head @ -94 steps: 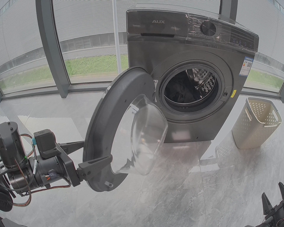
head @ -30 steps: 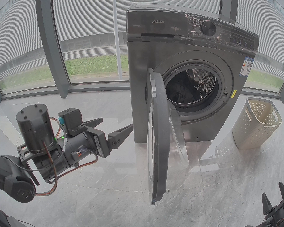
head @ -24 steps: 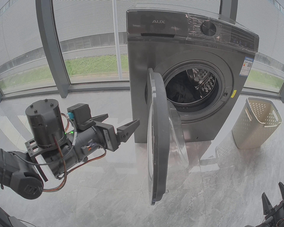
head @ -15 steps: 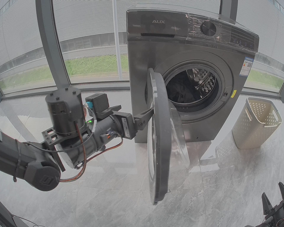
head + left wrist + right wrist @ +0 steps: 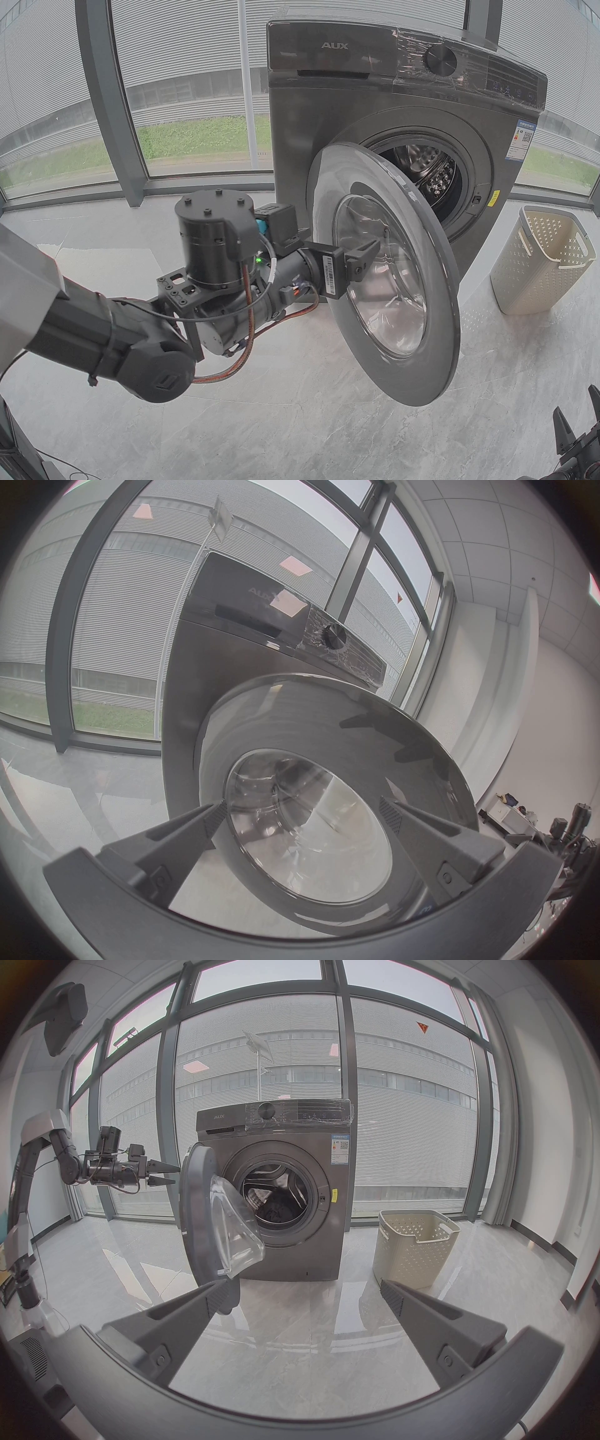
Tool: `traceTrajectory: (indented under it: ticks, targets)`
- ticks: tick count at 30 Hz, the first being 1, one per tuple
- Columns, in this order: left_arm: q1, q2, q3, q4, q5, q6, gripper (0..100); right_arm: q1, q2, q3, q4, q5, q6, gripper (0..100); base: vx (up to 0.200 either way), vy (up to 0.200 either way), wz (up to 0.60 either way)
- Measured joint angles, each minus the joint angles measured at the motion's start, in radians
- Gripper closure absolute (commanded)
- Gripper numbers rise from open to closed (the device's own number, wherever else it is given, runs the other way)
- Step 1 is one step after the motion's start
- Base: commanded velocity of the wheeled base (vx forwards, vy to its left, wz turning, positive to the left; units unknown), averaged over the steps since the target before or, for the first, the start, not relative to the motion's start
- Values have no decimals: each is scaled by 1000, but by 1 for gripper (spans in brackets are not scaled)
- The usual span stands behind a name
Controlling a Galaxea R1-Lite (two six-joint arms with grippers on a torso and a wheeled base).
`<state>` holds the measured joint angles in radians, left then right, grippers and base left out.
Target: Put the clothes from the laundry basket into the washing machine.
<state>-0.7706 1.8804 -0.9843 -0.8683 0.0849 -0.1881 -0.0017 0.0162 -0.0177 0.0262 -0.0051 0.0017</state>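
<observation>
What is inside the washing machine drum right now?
From the right wrist view, dark clothes lie low in the drum. From the head view, the door covers most of the opening, leaving only perforated metal wall visible; the drum's bottom is hidden.

You're looking at a washer (image 5: 300, 119) of satin grey metal. Its door (image 5: 440, 325) has a glossy ring around clear glazing, and its drum (image 5: 440, 178) is shiny perforated steel. The basket (image 5: 540, 275) is matt cream plastic, the floor (image 5: 281, 425) polished stone tile.
</observation>
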Motion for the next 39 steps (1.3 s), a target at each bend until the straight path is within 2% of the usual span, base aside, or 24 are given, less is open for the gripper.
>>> traceTrajectory:
  ticks: [10,12,15,19,21,24,28,33,39]
  targets:
    - [-3,116,-187,19,0,0,0,0,0,0,0,0,0,0,0,0,0]
    - [-3,137,-227,37,-1,-8,0,0,0,0,0,0,0,0,0,0,0]
    - [-1,167,-292,81,2,-49,0,0,0,0,0,1,0,0,0,0,0]
    - [-4,199,-377,161,21,-150,0,0,0,0,0,0,0,0,0,0,0]
    - [-1,210,-406,174,29,-168,0,0,0,0,0,0,0,0,0,0,0]
    - [1,217,-414,177,36,-174,0,0,0,0,0,0,0,0,0,0,0]
    - [5,198,-343,166,43,-175,0,0,0,0,0,1,0,0,0,0,0]
    - [0,115,-172,152,46,-170,0,0,0,0,0,0,0,0,0,0,0]
    - [-6,-78,111,142,58,-132,0,0,0,0,0,1,0,0,0,0,0]
